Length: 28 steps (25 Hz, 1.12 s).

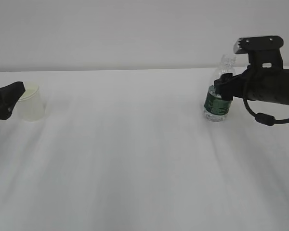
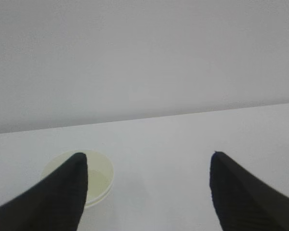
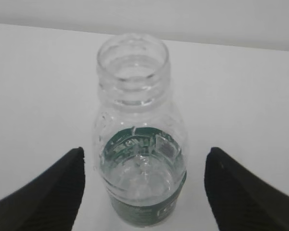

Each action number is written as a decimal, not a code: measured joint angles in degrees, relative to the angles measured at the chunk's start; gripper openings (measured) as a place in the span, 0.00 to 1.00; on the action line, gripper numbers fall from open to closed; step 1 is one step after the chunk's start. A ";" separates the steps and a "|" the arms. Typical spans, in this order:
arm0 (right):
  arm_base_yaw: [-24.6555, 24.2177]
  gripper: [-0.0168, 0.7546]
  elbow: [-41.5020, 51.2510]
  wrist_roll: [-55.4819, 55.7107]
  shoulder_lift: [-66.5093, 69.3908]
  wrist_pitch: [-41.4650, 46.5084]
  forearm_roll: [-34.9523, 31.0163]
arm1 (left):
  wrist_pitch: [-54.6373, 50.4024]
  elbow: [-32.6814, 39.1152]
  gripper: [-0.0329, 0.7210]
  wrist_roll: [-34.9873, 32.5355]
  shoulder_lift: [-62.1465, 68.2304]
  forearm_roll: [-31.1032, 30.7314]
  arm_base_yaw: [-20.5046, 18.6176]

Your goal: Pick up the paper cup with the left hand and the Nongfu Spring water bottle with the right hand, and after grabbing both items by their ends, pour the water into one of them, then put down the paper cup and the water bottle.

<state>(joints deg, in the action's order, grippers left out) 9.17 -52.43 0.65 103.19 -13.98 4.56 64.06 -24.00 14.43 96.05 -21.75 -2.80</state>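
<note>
A bare white table (image 1: 135,168) fills the view; behind the table's far edge rises a plain pale wall (image 1: 111,33).

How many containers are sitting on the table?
2: a paper cup at the far left beside the left hand, and an uncapped bottle at the right between the right hand's open fingers.

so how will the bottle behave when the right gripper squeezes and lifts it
The bottle looks thin, clear and ribbed, so it will probably dent under a squeeze. It has no cap and holds water, so tilting could spill. It stands narrow and upright between open jaws; an off-centre push may tip it.
</note>
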 joint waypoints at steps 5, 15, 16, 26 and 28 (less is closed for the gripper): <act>0.00 0.77 0.00 0.00 -1.71 0.24 1.12 | -0.52 0.11 0.79 0.00 -3.56 0.00 0.00; 0.00 0.77 0.12 0.03 -7.96 3.43 2.71 | -6.80 0.22 0.79 0.00 -13.20 0.42 0.00; 0.00 0.77 0.12 0.03 -8.68 4.53 2.71 | -7.27 0.36 0.79 0.15 -14.26 0.42 0.00; 0.00 0.77 0.12 0.03 -18.75 13.19 2.71 | -16.45 0.49 0.79 3.12 -25.74 0.50 0.00; 0.00 0.77 0.12 0.03 -20.59 14.76 2.71 | -19.29 0.49 0.79 3.53 -29.08 0.50 0.00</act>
<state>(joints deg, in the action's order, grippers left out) 9.17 -52.30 0.67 82.60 0.77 7.27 44.78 -23.51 17.96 66.96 -21.25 -2.80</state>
